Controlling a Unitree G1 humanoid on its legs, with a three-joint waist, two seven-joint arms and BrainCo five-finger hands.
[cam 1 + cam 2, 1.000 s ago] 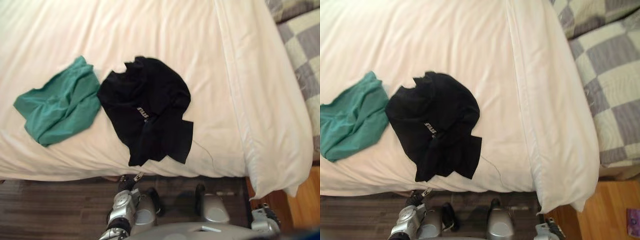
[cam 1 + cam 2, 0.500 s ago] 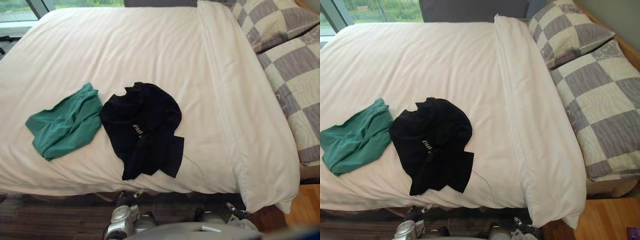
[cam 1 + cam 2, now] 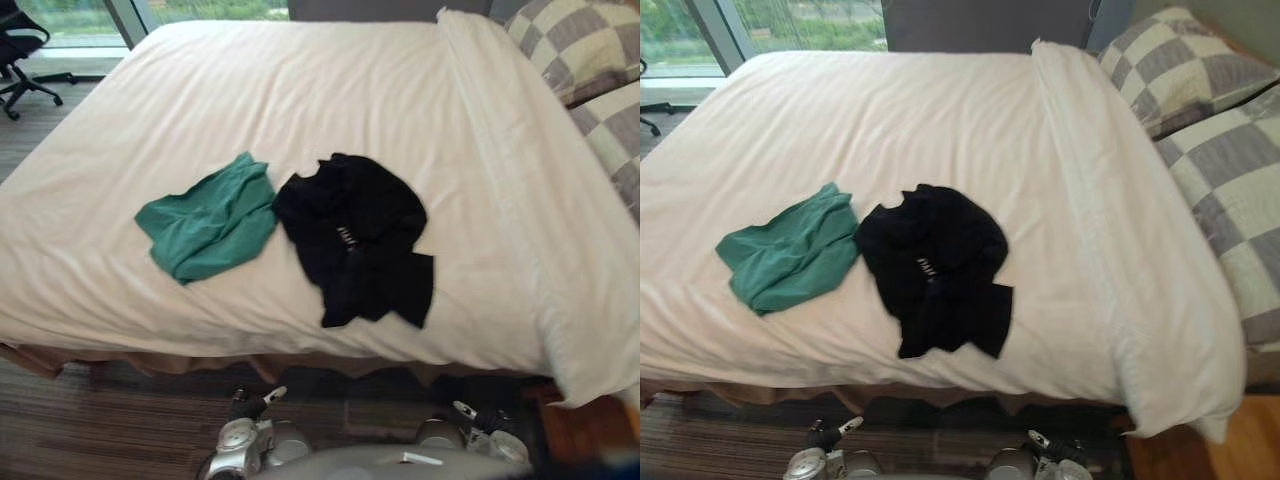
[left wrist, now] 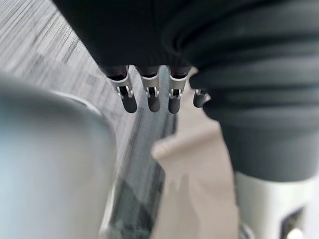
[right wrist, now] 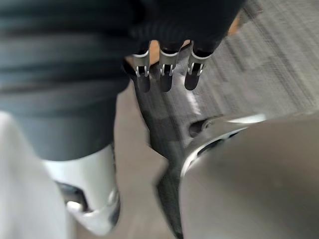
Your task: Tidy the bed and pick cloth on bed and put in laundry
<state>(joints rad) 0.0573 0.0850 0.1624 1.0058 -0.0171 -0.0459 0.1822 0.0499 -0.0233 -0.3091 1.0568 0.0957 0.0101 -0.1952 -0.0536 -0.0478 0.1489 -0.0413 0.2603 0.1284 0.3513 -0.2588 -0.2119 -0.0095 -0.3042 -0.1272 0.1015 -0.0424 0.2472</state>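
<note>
My left robot hand [image 4: 149, 97] hangs low beside me over the striped floor [image 4: 55, 55], its fingers loose and straight, holding nothing. My right robot hand [image 5: 164, 77] hangs the same way on my other side, fingers relaxed and empty. Before me stands the bed [image 3: 330, 80], covered in a white duvet. Two cloths lie on it, near the edge closest to me: a crumpled green cloth [image 3: 208, 218] to the left and a black cloth [image 3: 355, 235] just beside it on the right. The two touch. Checked pillows [image 3: 1185, 70] lie at the right end of the bed, and an office chair [image 3: 22, 48] stands on the floor past its far left corner
</note>
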